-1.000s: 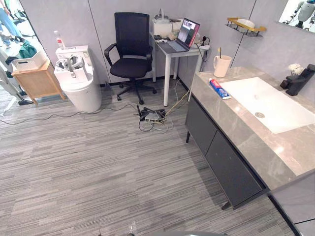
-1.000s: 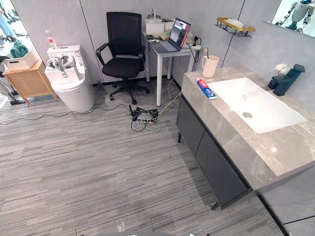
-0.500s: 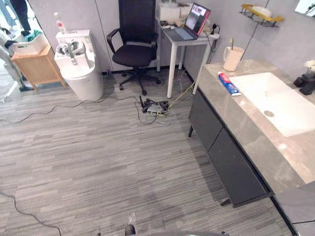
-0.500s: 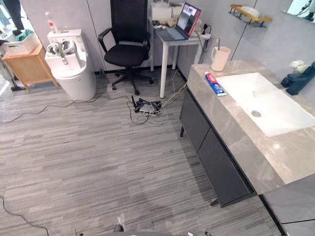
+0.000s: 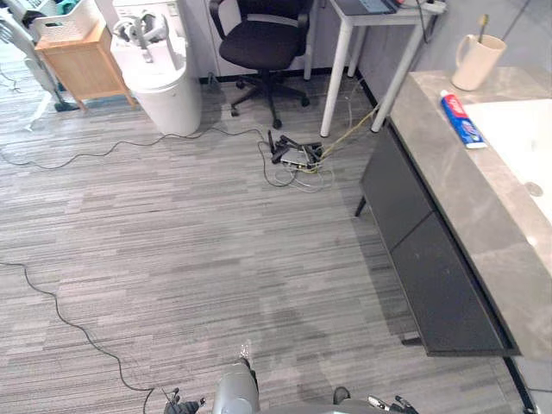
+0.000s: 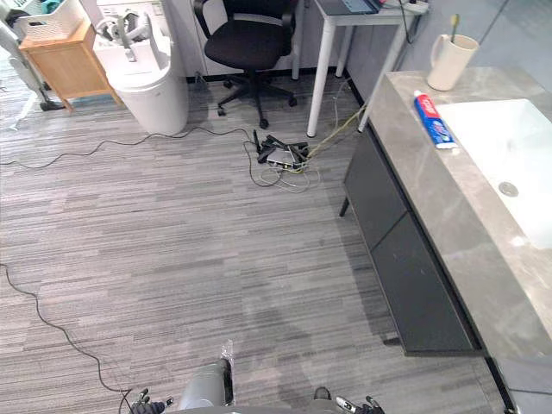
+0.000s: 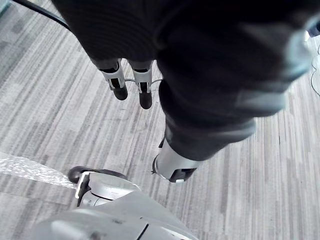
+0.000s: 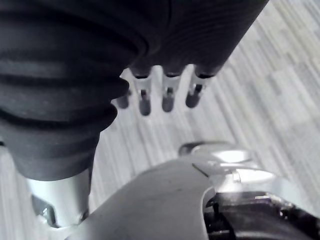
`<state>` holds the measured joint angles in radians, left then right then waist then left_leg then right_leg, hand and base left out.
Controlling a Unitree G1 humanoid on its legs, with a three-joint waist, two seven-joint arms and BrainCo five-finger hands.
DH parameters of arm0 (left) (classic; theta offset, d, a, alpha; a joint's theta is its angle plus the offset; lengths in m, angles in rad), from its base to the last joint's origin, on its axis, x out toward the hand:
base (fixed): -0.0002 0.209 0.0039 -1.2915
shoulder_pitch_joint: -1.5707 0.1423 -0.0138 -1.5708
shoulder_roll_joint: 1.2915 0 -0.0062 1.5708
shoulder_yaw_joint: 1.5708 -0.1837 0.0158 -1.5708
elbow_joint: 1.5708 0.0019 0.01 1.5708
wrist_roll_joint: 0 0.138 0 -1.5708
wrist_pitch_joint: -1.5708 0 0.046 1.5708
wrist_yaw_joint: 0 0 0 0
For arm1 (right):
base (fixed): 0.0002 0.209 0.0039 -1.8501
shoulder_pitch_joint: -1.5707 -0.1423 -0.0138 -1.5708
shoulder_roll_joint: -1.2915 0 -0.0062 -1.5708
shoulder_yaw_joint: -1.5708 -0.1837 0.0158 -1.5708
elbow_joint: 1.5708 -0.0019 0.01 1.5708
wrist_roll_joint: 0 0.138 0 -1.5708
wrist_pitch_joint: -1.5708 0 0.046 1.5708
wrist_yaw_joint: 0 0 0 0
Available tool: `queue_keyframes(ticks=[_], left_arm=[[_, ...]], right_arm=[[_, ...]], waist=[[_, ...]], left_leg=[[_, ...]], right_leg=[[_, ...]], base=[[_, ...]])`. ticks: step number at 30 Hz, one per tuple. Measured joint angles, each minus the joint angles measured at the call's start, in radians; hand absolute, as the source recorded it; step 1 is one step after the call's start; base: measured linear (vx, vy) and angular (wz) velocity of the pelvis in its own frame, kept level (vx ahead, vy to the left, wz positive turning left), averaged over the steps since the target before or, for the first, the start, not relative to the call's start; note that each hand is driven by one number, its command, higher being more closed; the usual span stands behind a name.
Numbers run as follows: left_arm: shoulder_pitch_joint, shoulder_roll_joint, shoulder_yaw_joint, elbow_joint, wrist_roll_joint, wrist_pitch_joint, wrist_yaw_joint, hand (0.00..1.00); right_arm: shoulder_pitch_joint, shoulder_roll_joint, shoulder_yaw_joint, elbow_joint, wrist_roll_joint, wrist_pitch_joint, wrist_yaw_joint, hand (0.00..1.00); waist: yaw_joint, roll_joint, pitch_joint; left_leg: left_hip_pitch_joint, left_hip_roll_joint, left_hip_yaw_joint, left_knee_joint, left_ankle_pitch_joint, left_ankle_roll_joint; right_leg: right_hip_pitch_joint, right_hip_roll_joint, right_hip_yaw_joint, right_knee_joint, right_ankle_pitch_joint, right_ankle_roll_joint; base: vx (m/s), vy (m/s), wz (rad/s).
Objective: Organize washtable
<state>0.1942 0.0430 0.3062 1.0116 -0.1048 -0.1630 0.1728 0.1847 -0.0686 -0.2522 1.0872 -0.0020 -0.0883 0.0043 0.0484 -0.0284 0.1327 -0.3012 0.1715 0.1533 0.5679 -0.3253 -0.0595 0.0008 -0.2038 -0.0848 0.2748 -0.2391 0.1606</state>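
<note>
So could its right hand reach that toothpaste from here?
Probably not without walking closer: the right hand hangs over the floor, and the toothpaste lies well off on the counter near the cup.

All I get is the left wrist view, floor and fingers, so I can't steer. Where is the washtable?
Observer: The washtable stands ahead and to the robot's right.
Operator: Anything on it to tidy?
Observer: A toothpaste tube lies flat on the counter beside the sink.
Operator: Anything else up there?
Observer: A cup holding a toothbrush stands at the counter's far corner.
</note>
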Motion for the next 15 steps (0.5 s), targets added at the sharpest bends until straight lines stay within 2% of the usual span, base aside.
queue_keyframes(ticks=[1,2,3,4,5,6,8,10,11,12,13,14,15], left_arm=[[0.001,0.0,-0.002,0.001,0.0,0.0,0.0,0.0],[0.004,0.011,-0.005,0.001,0.0,0.002,-0.001,0.0],[0.004,0.014,-0.013,0.0,0.001,0.003,-0.003,0.0],[-0.002,0.026,-0.019,-0.003,0.001,0.004,-0.013,0.0],[-0.002,0.031,-0.019,-0.003,0.003,0.005,-0.017,0.0],[-0.002,0.03,-0.015,-0.002,0.01,0.008,-0.021,0.0],[-0.016,0.022,0.004,-0.001,0.013,0.008,-0.032,0.0],[-0.047,0.003,0.013,-0.003,0.023,0.007,-0.04,0.0],[-0.055,-0.002,0.013,-0.003,0.029,0.007,-0.04,0.0],[-0.067,-0.017,0.012,-0.004,0.038,0.008,-0.04,0.0],[-0.062,-0.028,0.015,-0.013,0.039,0.008,-0.04,0.0],[-0.053,-0.04,0.024,-0.035,0.04,0.007,-0.04,0.0],[-0.04,-0.043,0.034,-0.041,0.041,0.007,-0.042,0.0]], right_arm=[[0.0,0.005,-0.027,-0.016,0.007,-0.001,0.002,0.0],[-0.001,0.022,-0.049,-0.033,0.012,-0.005,0.006,0.0],[0.002,0.024,-0.059,-0.04,0.014,-0.005,0.012,0.0],[0.001,0.042,-0.083,-0.044,0.014,-0.004,0.019,0.0],[0.001,0.049,-0.092,-0.046,0.013,-0.004,0.02,0.0],[0.005,0.055,-0.099,-0.056,0.013,-0.004,0.021,0.0],[0.016,0.058,-0.103,-0.078,0.022,-0.006,0.021,0.0],[0.022,0.05,-0.101,-0.096,0.033,-0.002,0.021,0.0],[0.021,0.047,-0.1,-0.099,0.032,-0.001,0.021,0.0],[0.02,0.043,-0.097,-0.105,0.033,0.002,0.021,0.0],[0.024,0.042,-0.085,-0.109,0.032,0.005,0.021,0.0],[0.036,0.044,-0.068,-0.118,0.032,0.009,0.019,0.0],[0.05,0.053,-0.061,-0.122,0.032,0.009,0.019,0.0]], waist=[[0.0,-0.009,0.005],[-0.013,-0.007,0.008],[-0.017,-0.014,0.015],[-0.025,-0.025,0.025],[-0.027,-0.03,0.025],[-0.034,-0.033,0.025],[-0.036,-0.026,0.024],[-0.044,-0.009,0.025],[-0.046,-0.004,0.027],[-0.05,0.003,0.031],[-0.05,0.001,0.03],[-0.051,-0.01,0.022],[-0.058,-0.025,0.013]], left_leg=[[0.019,-0.013,0.007,0.011,-0.029,0.014],[0.062,-0.027,0.0,-0.002,-0.039,0.027],[0.097,-0.034,-0.014,-0.014,-0.046,0.039],[0.155,-0.04,-0.016,-0.036,-0.059,0.054],[0.185,-0.038,-0.017,-0.053,-0.065,0.055],[0.257,-0.036,-0.014,-0.111,-0.067,0.053],[0.347,-0.037,-0.005,-0.211,-0.054,0.037],[0.441,-0.036,0.006,-0.308,-0.045,0.016],[0.462,-0.033,0.014,-0.325,-0.046,0.001],[0.507,-0.03,0.043,-0.348,-0.048,-0.032],[0.543,-0.034,0.067,-0.353,-0.051,-0.063],[0.589,-0.042,0.097,-0.338,-0.059,-0.091],[0.611,-0.047,0.102,-0.298,-0.066,-0.11]], right_leg=[[-0.111,-0.021,0.002,0.246,0.019,-0.045],[-0.197,-0.042,0.006,0.456,0.113,-0.105],[-0.234,-0.055,0.012,0.541,0.177,-0.104],[-0.293,-0.051,0.027,0.693,0.182,-0.07],[-0.318,-0.037,0.021,0.746,0.145,-0.074],[-0.36,-0.011,-0.022,0.796,0.081,-0.08],[-0.422,0.015,-0.136,0.737,0.029,-0.087],[-0.481,0.056,-0.254,0.531,0.023,-0.114],[-0.495,0.065,-0.272,0.473,0.026,-0.119],[-0.512,0.08,-0.303,0.347,0.056,-0.155],[-0.501,0.098,-0.328,0.242,0.112,-0.197],[-0.475,0.1,-0.365,0.147,0.208,-0.271],[-0.463,0.097,-0.366,0.134,0.27,-0.348]], base=[[0.26,0.244,0.03],[0.27,0.264,0.11],[0.37,0.222,0.26],[0.34,0.124,0.17],[0.45,0.121,0.13],[0.45,0.109,0.09],[0.48,0.081,0.11],[0.69,0.043,0.17],[0.75,0.011,0.18],[0.52,-0.017,0.07],[0.69,-0.047,-0.03],[0.6,-0.054,-0.06],[0.9,-0.101,-0.3]])
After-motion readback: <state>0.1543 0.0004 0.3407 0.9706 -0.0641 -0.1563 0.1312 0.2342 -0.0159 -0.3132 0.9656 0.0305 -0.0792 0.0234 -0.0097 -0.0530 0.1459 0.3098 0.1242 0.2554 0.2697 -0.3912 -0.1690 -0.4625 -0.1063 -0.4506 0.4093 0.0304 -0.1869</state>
